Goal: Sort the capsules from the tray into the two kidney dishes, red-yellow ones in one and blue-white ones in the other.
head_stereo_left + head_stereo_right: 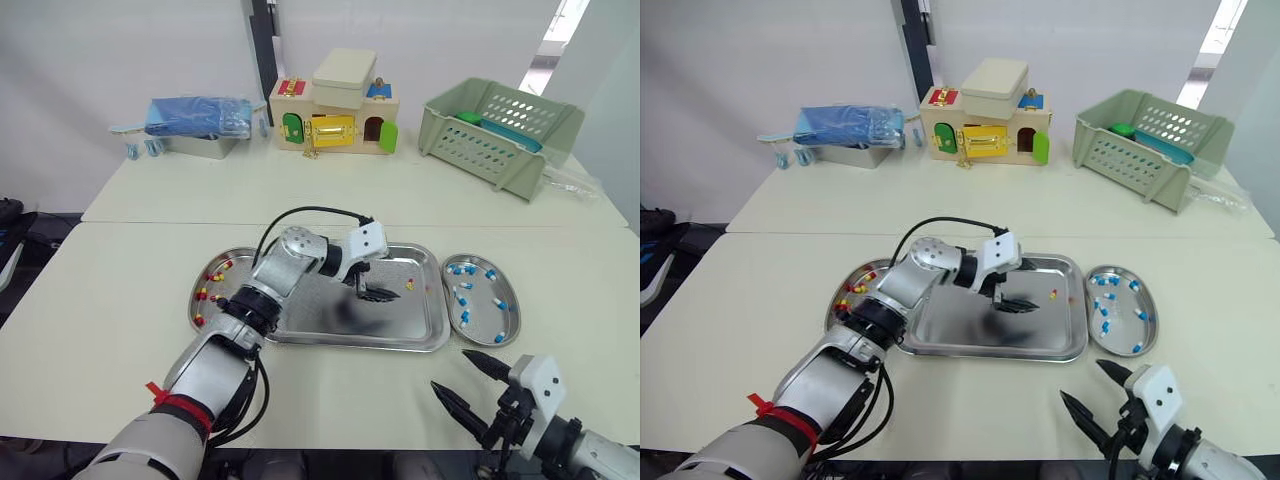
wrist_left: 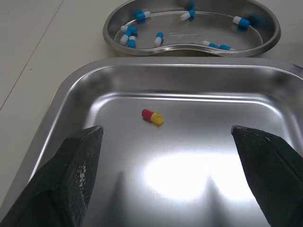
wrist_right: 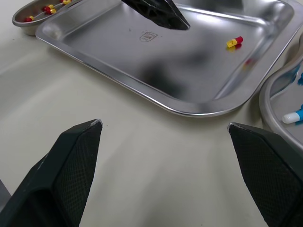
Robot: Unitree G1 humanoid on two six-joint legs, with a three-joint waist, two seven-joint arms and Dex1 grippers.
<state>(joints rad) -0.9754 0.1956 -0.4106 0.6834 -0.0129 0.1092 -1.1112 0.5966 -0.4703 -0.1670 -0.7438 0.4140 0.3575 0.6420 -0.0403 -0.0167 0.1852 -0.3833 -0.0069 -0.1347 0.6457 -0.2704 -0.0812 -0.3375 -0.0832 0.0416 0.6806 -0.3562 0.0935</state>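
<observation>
A steel tray [image 1: 320,318] lies mid-table with one red-yellow capsule [image 2: 152,117] near its far right corner. My left gripper [image 1: 385,293] hovers open low over the tray, just short of that capsule, which lies between and beyond its fingertips. Left of the tray, a kidney dish [image 1: 192,300] holds several red-yellow capsules. On the right, another kidney dish [image 1: 481,318] holds several blue-white capsules [image 2: 129,39]. My right gripper [image 1: 452,369] is open and empty above the table near the front edge, short of the tray's front right corner.
At the back of the table stand a toy house [image 1: 335,105], a green plastic basket [image 1: 500,130] and a metal box with blue packets [image 1: 195,125]. My left arm's black cable [image 1: 300,213] loops over the tray's far edge.
</observation>
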